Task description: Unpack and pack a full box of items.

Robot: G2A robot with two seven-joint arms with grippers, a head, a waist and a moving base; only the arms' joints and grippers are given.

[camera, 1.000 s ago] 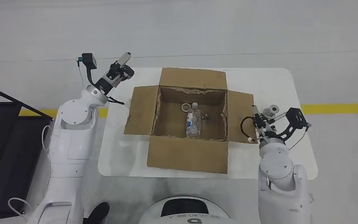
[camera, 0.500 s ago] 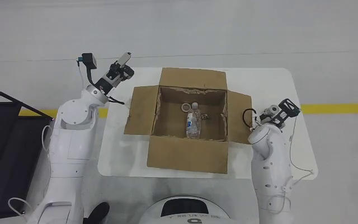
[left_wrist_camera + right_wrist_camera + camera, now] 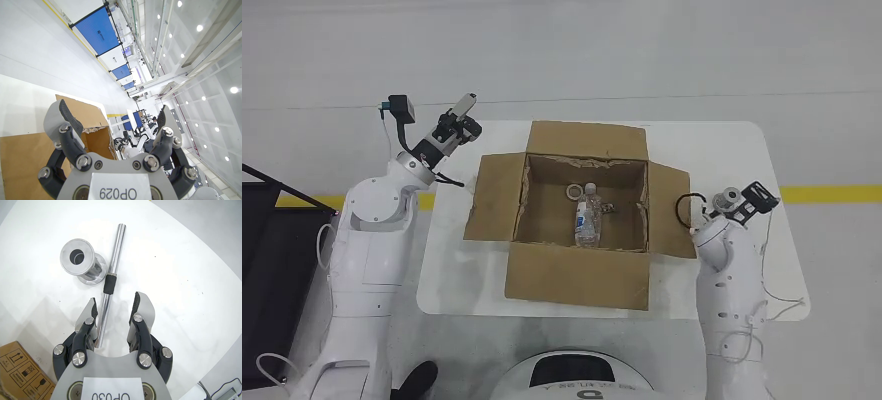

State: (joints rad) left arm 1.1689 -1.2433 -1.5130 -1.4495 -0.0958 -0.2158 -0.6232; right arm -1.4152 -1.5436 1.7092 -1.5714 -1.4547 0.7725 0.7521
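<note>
Box: open cardboard box point(image 3: 577, 275) at the middle of the table point(image 3: 712, 150), all four flaps folded out
Inside the box: a clear bottle point(image 3: 587, 218) lying down, a ring point(image 3: 570, 191) at its 11 o'clock, and a small item beside the bottle's neck, too small to name
Out of the box: a steel rod point(image 3: 113, 272) with a black band and a metal spool point(image 3: 81, 260) lie on the table off the box's 3 o'clock side, the spool just beside the rod, seemingly touching it
Right gripper point(image 3: 115, 298): half open and closing, its fingers straddle the near end of the rod, which runs close along one finger; contact cannot be told
Left gripper point(image 3: 113, 105): released and empty, held up at the box's 10 o'clock, over the table's corner
Step in hand: probably packing, with two pieces still out and three in the box
Next move: centre the rod between the fingers, then clench; after that, lift it and lay it in the box
</note>
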